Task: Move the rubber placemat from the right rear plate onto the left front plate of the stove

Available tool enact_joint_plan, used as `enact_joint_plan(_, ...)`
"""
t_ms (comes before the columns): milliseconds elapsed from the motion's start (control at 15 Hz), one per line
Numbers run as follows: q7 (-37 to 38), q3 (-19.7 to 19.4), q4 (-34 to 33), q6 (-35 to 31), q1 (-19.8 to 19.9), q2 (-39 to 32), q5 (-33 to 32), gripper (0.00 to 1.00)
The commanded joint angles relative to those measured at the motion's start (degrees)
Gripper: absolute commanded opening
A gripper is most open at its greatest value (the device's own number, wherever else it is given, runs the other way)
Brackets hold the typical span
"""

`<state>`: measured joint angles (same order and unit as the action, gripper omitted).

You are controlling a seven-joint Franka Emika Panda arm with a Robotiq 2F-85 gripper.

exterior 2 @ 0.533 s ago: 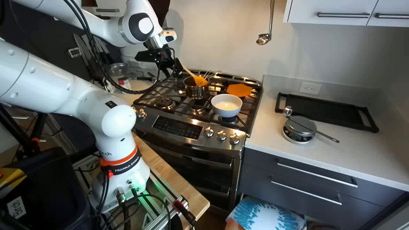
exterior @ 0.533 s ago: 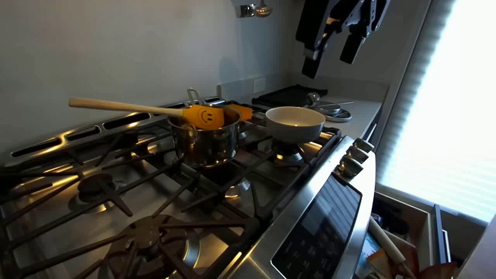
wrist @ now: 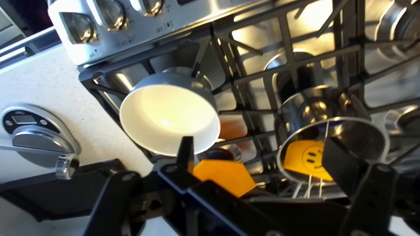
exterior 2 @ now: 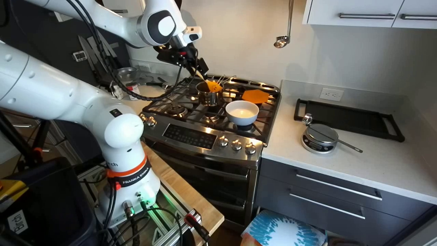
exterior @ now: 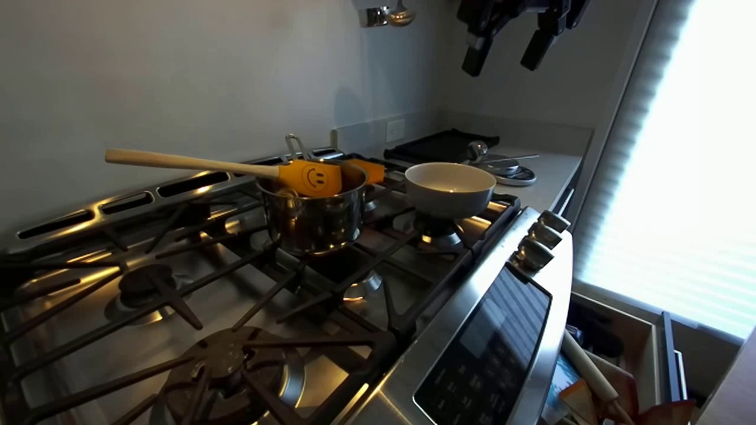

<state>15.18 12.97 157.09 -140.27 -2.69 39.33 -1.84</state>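
The orange rubber placemat [exterior 2: 255, 96] lies at the right rear of the gas stove [exterior 2: 228, 153], just behind a pale bowl [exterior 2: 242, 120] at the right front and to the right of a steel saucepan [exterior 2: 208, 99] with an orange smiley-faced spatula [exterior 2: 214, 86] at its mouth. Above the stove hangs the gripper [wrist: 259, 150], its jaws spread wide and holding nothing. On the bench [exterior 2: 385, 164] beside the stove, a ladle [exterior 2: 307, 119] rests across a kitchen scale [exterior 2: 319, 147] in front of a black handled tray [exterior 2: 351, 119].
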Motion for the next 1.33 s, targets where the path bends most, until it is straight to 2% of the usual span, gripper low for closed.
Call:
enact_joint_plan(0, -1.0, -4.9, -1.1, -7.6, 4.6, -3.2, -0.4, 1.0)
enact_joint_plan(67, -2.3, -6.9, -2.5, -10.2, 4.8, -5.8, 0.9, 1.0)
enact_joint_plan(267, -7.6, -13.5, -6.4, -15.5, 1.1, -12.4, 6.7, 1.0)
enact_joint_plan(400, -12.5, -18.2, -10.5, -13.8, -3.3, -16.4, 12.8, 1.0)
enact_joint_plan(533, -14.5, -19.3, -13.3, -11.8, -4.3, -18.7, 16.3, 1.0)
enact_joint_plan(600, -12.4, -16.6, -9.9, -13.9, -1.3, -15.4, 13.2, 1.0)
enact_joint_plan(933, -13.4, -17.2, -13.1, -13.2, -2.4, -18.8, 15.2, 1.0)
enact_joint_plan(1000, -13.1, -18.5, -14.4, -13.1, -2.2, -21.3, 16.9, 1.0)
enact_joint_plan(1067, -14.8, -20.7, -15.7, -11.9, -3.1, -23.2, 20.1, 1.0)
enact_joint_plan(1200, -24.3, -28.6, -19.4, -8.7, -8.3, -28.0, 30.8, 1.0)
enact_joint_plan(1267, -26.9, -29.0, -22.1, -5.9, -6.3, -30.8, 35.1, 1.0)
